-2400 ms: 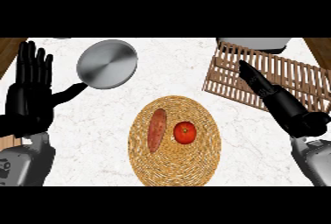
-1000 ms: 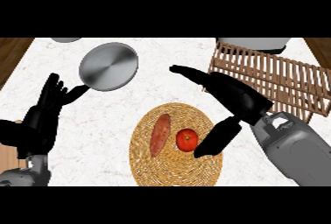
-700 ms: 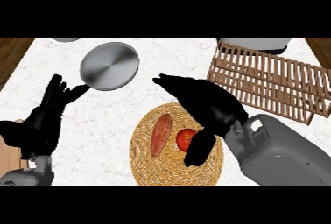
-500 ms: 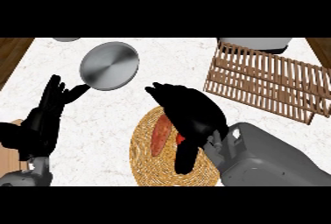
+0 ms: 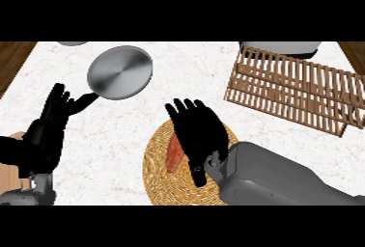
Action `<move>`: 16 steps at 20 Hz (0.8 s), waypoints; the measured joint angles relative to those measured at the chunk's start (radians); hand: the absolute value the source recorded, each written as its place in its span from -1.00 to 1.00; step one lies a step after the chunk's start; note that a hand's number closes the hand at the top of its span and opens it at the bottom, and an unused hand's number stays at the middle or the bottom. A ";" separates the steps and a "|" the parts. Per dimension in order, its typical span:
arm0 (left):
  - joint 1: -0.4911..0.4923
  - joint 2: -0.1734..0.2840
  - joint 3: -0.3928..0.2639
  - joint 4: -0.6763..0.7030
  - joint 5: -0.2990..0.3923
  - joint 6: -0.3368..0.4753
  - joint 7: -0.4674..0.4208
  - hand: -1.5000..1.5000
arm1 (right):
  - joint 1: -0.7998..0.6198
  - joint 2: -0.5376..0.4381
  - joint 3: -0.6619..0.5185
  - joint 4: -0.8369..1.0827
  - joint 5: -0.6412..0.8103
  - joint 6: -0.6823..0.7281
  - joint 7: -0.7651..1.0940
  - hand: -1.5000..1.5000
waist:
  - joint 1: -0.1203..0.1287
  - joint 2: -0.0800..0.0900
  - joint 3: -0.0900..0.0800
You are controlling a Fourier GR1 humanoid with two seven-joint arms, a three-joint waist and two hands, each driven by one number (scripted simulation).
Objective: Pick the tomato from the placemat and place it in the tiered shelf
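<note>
Right hand [image 5: 200, 132] spread flat over the middle of the round woven placemat [image 5: 158, 179], palm down, fingers long and straight, fanned toward the far side of the counter. Thumb hanging down toward the near side, over the weave. Nothing visibly clasped in it. Tomato completely hidden: no red round shape anywhere in view, so presumably under that palm on the placemat, but impossible to confirm. No telling its orientation either, and no telling whether the hand touches it. Grey right forearm [image 5: 285, 178] coming in from the lower right, bulky, covering the placemat's right side and cut off by the view's lower edge. Just left of the palm, an elongated orange-red thing [image 5: 174, 155] lying on the placemat, long axis running near to far, its right edge tucked behind the hand. Farther out, upper right, the wooden slatted tiered shelf [image 5: 299, 89], well apart from the hand, its far corner overlapped by a grey vessel [image 5: 281, 47] cut off at the top. Upper left, a round grey plate [image 5: 119, 72] on the white counter [image 5: 192, 72]. Left hand [image 5: 50, 128] at the left edge, open, fingers up, resting.
</note>
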 measured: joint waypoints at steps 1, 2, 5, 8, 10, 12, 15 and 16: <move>0.003 -0.005 0.000 0.007 -0.002 0.000 -0.008 0.00 | 0.012 0.003 0.015 0.003 0.017 0.002 0.006 -1.00 | -0.002 0.000 0.000; -0.008 -0.007 -0.004 0.004 -0.008 0.004 0.006 0.00 | 0.017 0.002 0.014 -0.001 0.024 0.008 0.014 -1.00 | -0.004 0.000 0.000; -0.010 -0.011 0.009 0.001 -0.015 -0.001 0.009 0.00 | 0.048 0.014 -0.004 0.013 0.071 0.021 0.002 -1.00 | -0.003 0.000 0.000; 0.007 -0.025 0.004 -0.026 -0.030 0.001 0.020 0.00 | 0.089 0.028 -0.026 0.029 0.121 0.035 -0.021 -1.00 | -0.002 0.000 0.001; 0.017 -0.041 0.002 -0.008 -0.043 -0.001 -0.008 0.00 | 0.116 0.030 -0.037 0.051 0.156 0.041 -0.049 -1.00 | -0.002 0.001 0.001; -0.013 -0.051 0.005 0.008 -0.051 0.000 0.010 0.00 | 0.131 0.030 -0.069 0.065 0.181 0.057 -0.081 -1.00 | -0.003 0.001 0.001; -0.019 -0.049 0.019 -0.005 -0.050 -0.017 0.032 0.00 | 0.158 0.071 -0.083 0.104 0.238 0.065 -0.100 -1.00 | -0.002 0.001 0.001; -0.001 -0.054 0.013 -0.025 -0.058 -0.015 0.035 0.00 | 0.177 0.061 -0.090 0.098 0.250 0.071 -0.113 -1.00 | -0.001 0.001 0.001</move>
